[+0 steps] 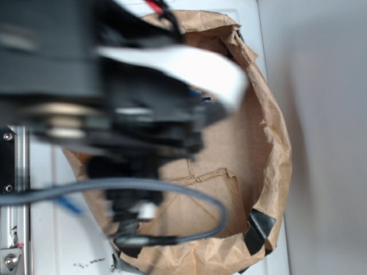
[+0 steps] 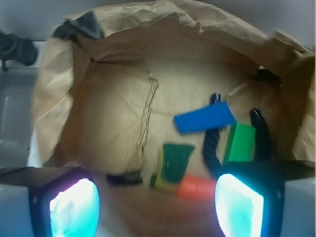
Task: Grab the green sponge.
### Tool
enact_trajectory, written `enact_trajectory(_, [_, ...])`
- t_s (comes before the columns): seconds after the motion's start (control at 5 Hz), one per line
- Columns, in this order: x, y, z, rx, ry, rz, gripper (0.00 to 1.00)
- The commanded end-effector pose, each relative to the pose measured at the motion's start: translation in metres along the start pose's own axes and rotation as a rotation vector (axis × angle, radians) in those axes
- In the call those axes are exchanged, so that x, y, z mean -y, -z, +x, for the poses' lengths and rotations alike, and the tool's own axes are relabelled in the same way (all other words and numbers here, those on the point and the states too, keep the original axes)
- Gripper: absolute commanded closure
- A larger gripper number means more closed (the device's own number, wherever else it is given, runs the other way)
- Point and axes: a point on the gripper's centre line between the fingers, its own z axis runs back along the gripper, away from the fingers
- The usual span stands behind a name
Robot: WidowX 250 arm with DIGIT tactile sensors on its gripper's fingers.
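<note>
While the arm is blurring across most of the exterior view, only part of the scene is reading clearly.
Exterior, arm: dark robot body (image 1: 143, 126) is covering the left and centre, out of focus, with a grey cable (image 1: 189, 197) looping beneath it.
Exterior, bag: crumpled brown paper bag (image 1: 269, 143) is lying open on the white worktop (image 1: 51, 240); its creased floor is showing to the right of the arm.
Exterior, tape: black tape patch (image 1: 259, 228) is sitting on the lower right rim.
Exterior, contents: arm is hiding them.
Wrist, fingers: two glowing pads (image 2: 74, 207) are framing the lower corners, standing wide apart and holding nothing; gripper (image 2: 157, 205) is hovering above the bag floor.
Wrist, green sponge (image 2: 174, 167): is lying on the bag floor at lower centre between the two pads, dark green face up, yellow foam showing along its left and lower edge.
Wrist, orange piece (image 2: 196, 188): is lying just beside the sponge's lower right corner; contact unclear.
Wrist, blue sponge (image 2: 205, 118): flat, tilted, lying above and right of the target, apart from it.
Wrist, bright green block (image 2: 240, 143): is sitting right of the target, between two black curved strips (image 2: 212, 143).
Wrist, small dark object (image 2: 124, 178): is lying left of the target; too blurred to identify.
</note>
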Motion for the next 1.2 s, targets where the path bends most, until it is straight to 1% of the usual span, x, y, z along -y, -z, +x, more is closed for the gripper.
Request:
enact_trajectory(0.0, [-0.030,0.032,0.003,0.039,-0.048,0.018,0.00])
enact_trajectory(0.2, [-0.039,0.048,-0.012,0.055,-0.027,0.066,0.00])
enact_trajectory(0.4, [-0.050,0.071,-0.014,0.036,-0.018,0.070,0.00])
enact_trajectory(0.6, [-0.053,0.090,-0.011,0.009,-0.022,0.105,0.00])
enact_trajectory(0.8, [-0.053,0.104,-0.009,-0.021,-0.017,0.140,0.00])
enact_trajectory(1.0, [-0.056,0.112,-0.018,-0.096,0.040,0.166,0.00])
